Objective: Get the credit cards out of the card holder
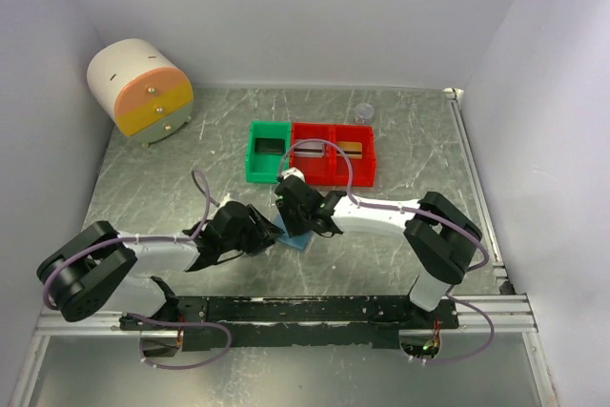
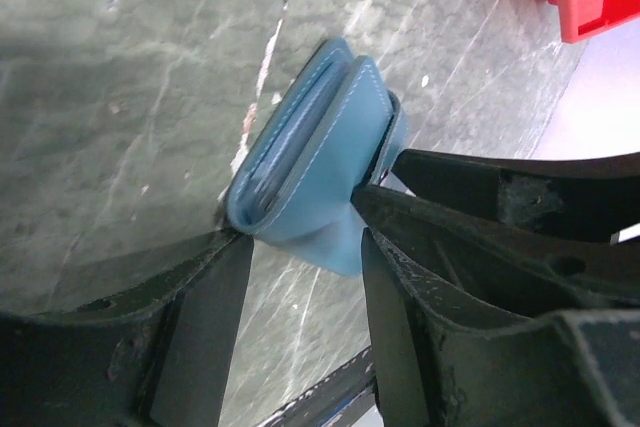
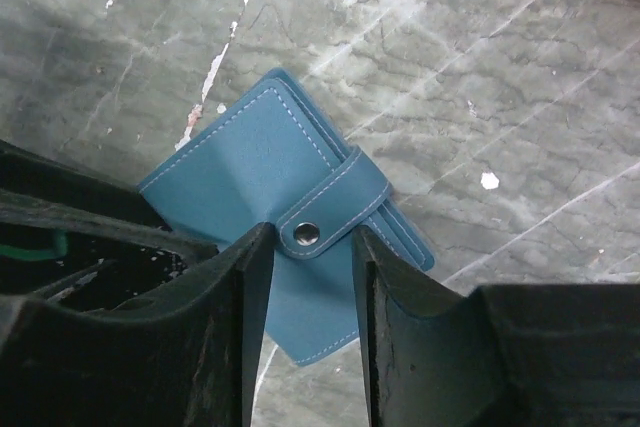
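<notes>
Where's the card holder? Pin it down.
Top view: the card holder lies closed on the table centre, between the left tool and right tool, just before the green bin.

The card holder (image 3: 290, 247) is finished in matt blue leather-like material with pale stitching and a shiny metal snap (image 3: 305, 233), laid on a marbled grey table (image 3: 520, 67), while scuffed black plastic is noted on the fingers (image 3: 225, 347).

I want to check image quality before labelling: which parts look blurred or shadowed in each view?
Top external: sharp, evenly lit, soft shadows under the arms. Left wrist: the card holder is fairly sharp, the near dark jaws are blurred, a shadow darkens the table's left side. Right wrist: snap tab crisp, jaws soft.
</notes>
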Available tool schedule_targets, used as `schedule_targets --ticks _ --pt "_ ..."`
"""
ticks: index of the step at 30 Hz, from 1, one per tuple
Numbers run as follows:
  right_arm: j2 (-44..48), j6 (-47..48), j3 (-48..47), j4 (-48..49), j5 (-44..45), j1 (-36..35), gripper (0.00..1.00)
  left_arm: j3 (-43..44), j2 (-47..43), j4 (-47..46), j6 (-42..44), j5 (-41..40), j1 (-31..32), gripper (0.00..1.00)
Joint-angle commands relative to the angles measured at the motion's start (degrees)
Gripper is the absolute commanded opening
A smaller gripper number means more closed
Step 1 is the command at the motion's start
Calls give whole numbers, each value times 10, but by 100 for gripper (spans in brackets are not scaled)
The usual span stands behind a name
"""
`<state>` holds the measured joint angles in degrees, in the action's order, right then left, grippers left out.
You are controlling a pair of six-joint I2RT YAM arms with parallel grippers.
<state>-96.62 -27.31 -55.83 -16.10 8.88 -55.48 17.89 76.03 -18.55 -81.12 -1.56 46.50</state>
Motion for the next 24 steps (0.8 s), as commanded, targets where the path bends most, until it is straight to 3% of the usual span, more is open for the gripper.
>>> schedule_targets --ticks 1,9,20,24 --pt "-26 19 25 -15 9 -2 39 6 38 -10 3 0 2 60" --pt "-48 10 14 -39 66 -4 43 21 57 15 4 -15 2 47" --pt "-12 2 -1 -21 31 11 0 63 88 92 18 -62 1 19" --pt "17 -1 5 -13 3 44 0 71 84 119 21 -76 0 12"
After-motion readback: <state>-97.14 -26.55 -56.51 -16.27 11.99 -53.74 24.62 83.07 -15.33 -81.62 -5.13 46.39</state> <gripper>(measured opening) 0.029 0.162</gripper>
